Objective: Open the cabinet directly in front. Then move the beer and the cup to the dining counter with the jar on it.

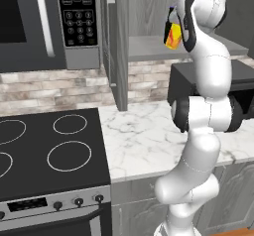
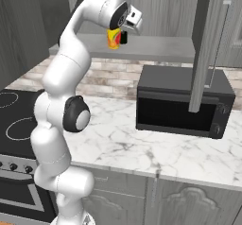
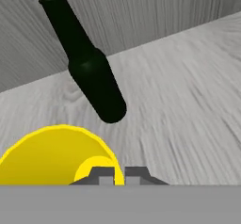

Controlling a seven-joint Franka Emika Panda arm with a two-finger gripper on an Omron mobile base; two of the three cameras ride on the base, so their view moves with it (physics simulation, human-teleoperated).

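The cabinet stands open, its left door (image 1: 115, 46) and right door (image 2: 208, 44) swung out towards me. On its grey shelf (image 2: 160, 47) sits the yellow cup (image 1: 172, 35) (image 2: 113, 38) (image 3: 52, 157) with a red-orange mark. My gripper (image 3: 116, 175) (image 2: 124, 36) reaches in from above, and its fingertips are shut on the cup's right wall. Just behind the cup stands the beer (image 3: 92, 72), a dark bottle with a purple cap, apart from my fingers. The dining counter and the jar are out of view.
Below the shelf a black countertop oven (image 2: 182, 101) sits on the marble worktop (image 1: 144, 141). A black cooktop (image 1: 49, 150) lies to the left, with a built-in microwave (image 1: 44, 22) above it. The open doors flank my arm.
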